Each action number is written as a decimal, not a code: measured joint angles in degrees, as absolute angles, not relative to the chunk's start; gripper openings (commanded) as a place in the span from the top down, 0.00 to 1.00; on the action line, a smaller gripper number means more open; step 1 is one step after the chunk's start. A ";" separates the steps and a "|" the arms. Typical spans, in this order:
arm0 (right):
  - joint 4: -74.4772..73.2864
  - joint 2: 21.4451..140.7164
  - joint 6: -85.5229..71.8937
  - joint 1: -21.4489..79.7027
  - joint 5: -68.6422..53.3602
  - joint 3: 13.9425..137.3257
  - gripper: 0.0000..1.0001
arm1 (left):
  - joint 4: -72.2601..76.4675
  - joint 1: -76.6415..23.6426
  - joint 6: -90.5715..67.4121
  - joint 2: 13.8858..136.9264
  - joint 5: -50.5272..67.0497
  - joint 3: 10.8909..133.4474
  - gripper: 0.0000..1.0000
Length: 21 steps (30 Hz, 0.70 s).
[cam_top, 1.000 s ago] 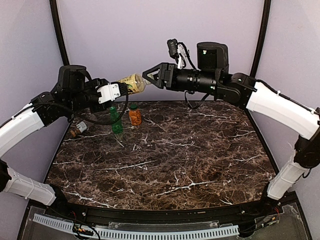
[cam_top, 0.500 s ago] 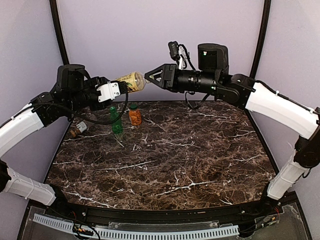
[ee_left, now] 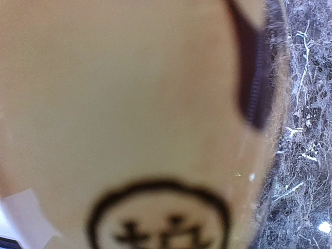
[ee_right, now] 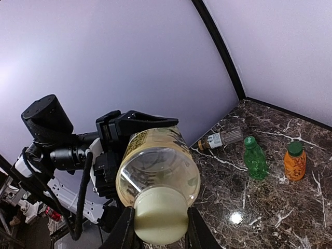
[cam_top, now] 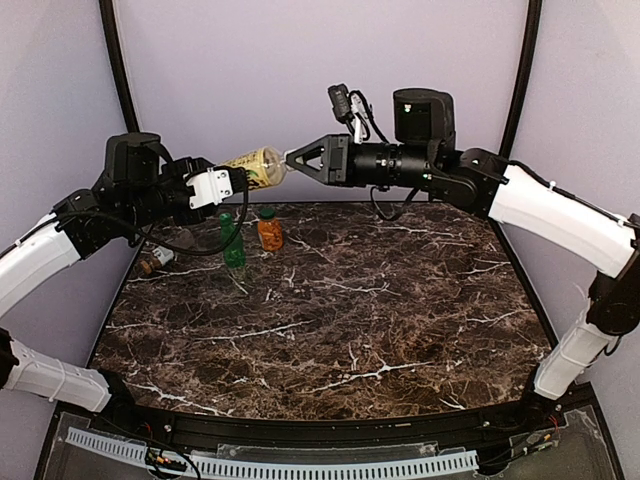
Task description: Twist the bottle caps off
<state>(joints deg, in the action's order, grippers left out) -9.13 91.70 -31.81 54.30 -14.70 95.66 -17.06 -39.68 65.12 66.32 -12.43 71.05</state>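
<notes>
One pale yellow bottle (cam_top: pixel 256 165): left claw (cam_top: pixel 242 178) clenches body, right claw (cam_top: pixel 289 159) cap (ee_right: pixel 161 223); lettering (ee_left: pixel 161 236) blurred.

The yellow bottle (cam_top: pixel 255 165) is pale, with a cream cap (ee_right: pixel 161 222). The green bottle (cam_top: pixel 232 243) is green throughout; the orange bottle (cam_top: pixel 269 231) has a green top (cam_top: pixel 267 212). The bench (cam_top: pixel 380 320) is dark brown marble, white-veined.

Back-left of marble table (cam_top: pixel 380 310) crowded: green bottle (cam_top: pixel 232 243), orange bottle (cam_top: pixel 269 231) upright, near each other; brown-label bottle (cam_top: pixel 156 259) lying left, by edge. Overhead there blocked: left gripper (cam_top: pixel 243 176), right gripper (cam_top: pixel 289 160) both on pale yellow bottle (cam_top: pixel 258 164). Centre, right, front: open.
</notes>
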 measured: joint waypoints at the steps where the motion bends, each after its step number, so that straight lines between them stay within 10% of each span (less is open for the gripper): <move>1: -9.23 91.77 -30.30 54.30 -16.03 95.66 1.00 | -18.13 -39.59 65.30 65.76 -11.81 71.05 0.77; 21: -22.55 88.38 23.59 63.75 -15.57 90.48 1.00 | -54.83 -38.52 57.82 66.19 10.50 76.95 0.83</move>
<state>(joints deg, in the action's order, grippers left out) -22.55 88.38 23.59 63.75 -15.57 90.48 -54.83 -38.52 57.82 66.19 10.50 76.95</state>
